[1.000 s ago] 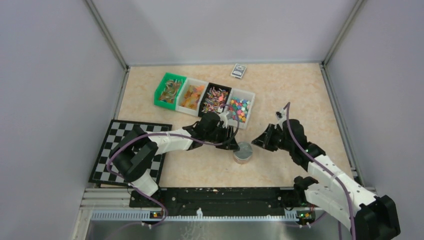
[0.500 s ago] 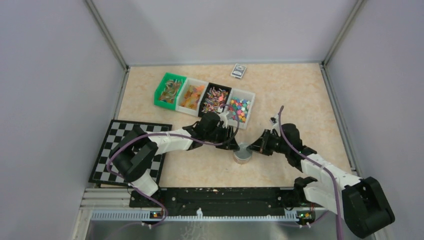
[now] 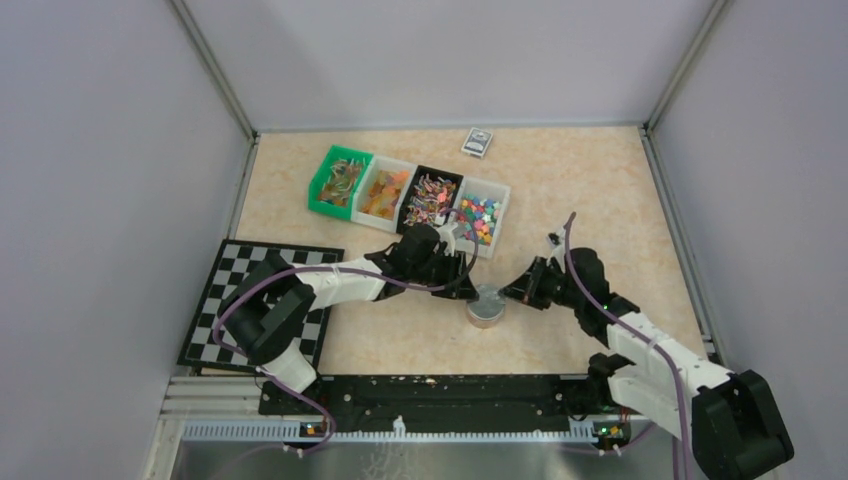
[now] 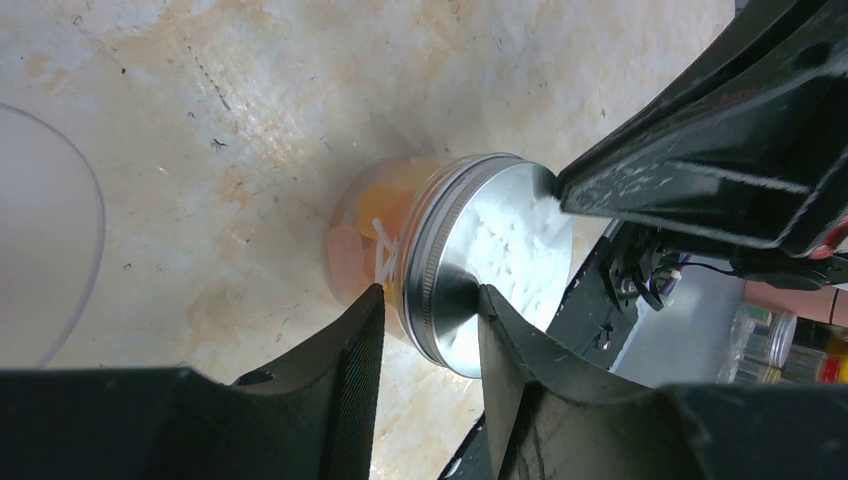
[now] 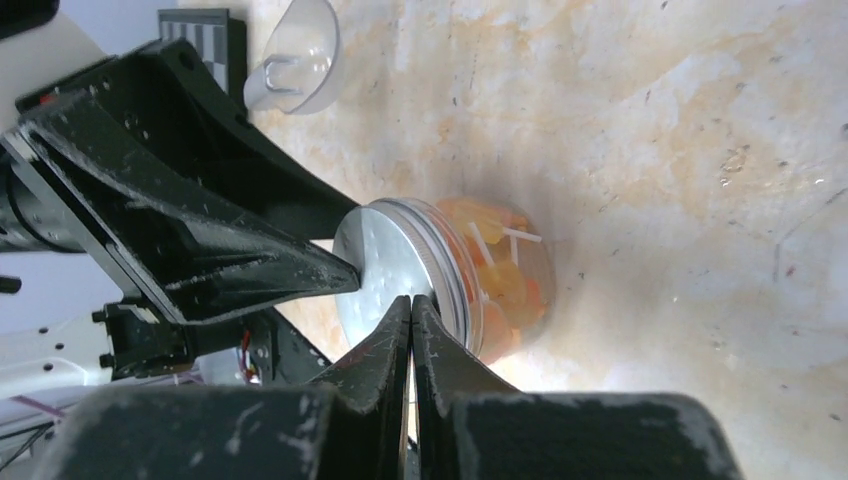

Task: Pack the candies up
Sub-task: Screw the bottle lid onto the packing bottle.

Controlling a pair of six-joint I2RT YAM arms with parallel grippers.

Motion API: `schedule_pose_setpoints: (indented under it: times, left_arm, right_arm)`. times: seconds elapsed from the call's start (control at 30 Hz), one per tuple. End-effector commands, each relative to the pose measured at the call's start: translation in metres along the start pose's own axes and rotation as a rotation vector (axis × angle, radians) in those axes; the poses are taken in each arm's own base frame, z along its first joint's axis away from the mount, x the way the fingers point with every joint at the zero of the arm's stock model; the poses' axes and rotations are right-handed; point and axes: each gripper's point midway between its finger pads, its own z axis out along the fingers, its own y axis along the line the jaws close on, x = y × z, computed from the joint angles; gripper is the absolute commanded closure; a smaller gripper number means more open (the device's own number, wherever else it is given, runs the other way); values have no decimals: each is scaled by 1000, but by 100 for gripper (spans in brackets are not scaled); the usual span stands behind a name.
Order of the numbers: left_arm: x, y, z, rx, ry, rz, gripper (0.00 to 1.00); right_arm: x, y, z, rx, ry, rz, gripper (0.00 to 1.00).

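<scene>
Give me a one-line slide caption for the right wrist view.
Right gripper, fingers shut, at the silver lid of a clear jar of orange candies, the left gripper meeting the lid from the opposite side.
</scene>
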Motion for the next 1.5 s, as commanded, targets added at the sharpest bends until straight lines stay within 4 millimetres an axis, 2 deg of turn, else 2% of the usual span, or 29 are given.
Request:
schedule_pose_setpoints:
  times: [0.0,0.1,0.23,0.37,0.47,0.6,0.67,0.77,0.87,0.93,1.1,1.2,1.37,1.47]
  left_arm:
    - [17,24,-2,-74,30,13,57]
    - [15,22,-1,-58,29,34,58]
    - [15,22,0,-62,35,34,58]
    - [13,21,-1,-62,28,33,57]
    - [10,17,-2,-58,23,34,46]
    - [-6,-4,-12,-11,-14,59,35]
    - [-17,-18,-21,23,-45,60,29]
    - [-26,-33,-30,80,-78,53,27]
    - [-23,-36,-29,103,-60,32,28]
    - [-18,-34,-24,114,-37,17,32]
    - [-8,-22,-13,100,-2,-8,40]
    - [-1,-12,-5,81,20,-25,43]
    - [7,-7,0,87,40,-55,49]
    - [9,-3,0,70,37,-62,53]
  right_arm:
    - [-37,27,-7,45,-27,-123,98]
    - [-54,45,-11,37,-29,-193,99]
    - [-59,32,-13,142,11,-264,100]
    - [-52,37,-14,111,47,-265,100]
    - [-48,32,-14,127,59,-251,100]
    - [-55,35,-21,155,37,-255,82]
    - [-56,41,-23,142,44,-261,80]
    - [-47,41,-22,123,83,-253,80]
    - [-36,32,-16,131,113,-248,76]
    - [-32,28,-12,134,127,-245,74]
    - [-33,21,1,131,125,-245,79]
    - [-15,-1,10,176,193,-204,86]
    - [44,-42,8,283,288,-136,88]
    - [54,-53,4,309,274,-106,91]
